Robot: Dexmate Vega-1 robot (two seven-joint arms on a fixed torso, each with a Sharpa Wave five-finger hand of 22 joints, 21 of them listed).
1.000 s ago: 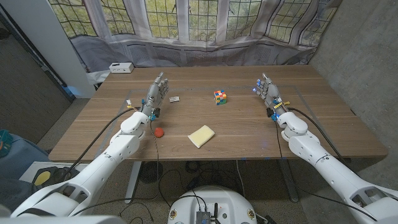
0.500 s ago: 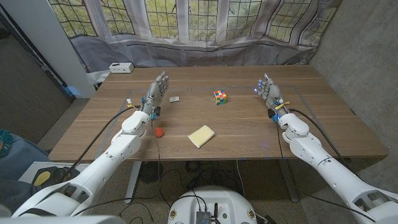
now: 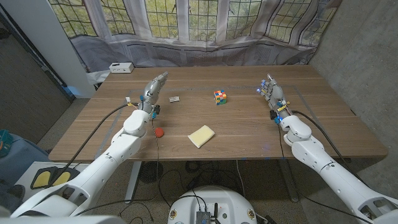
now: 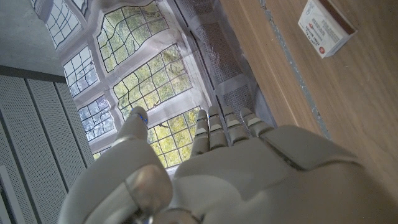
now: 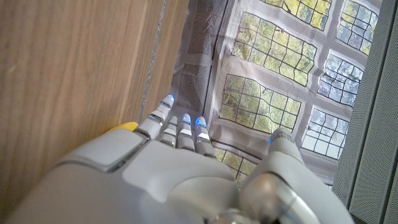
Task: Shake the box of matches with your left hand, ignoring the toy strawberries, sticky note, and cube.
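In the head view the left hand (image 3: 153, 91) hovers on its edge above the wooden table (image 3: 249, 134), holding nothing, just beside the small white matchbox with a brown striking edge (image 3: 175, 99); the right hand (image 3: 272, 94) waits empty, well apart. The left wrist view shows the matchbox (image 4: 324, 27) lying flat beyond the extended, close-set fingers (image 4: 225, 126). The box is low and flat, so I judge a sideways reach may push it toward the multicoloured cube (image 3: 219, 96) instead of gripping it.
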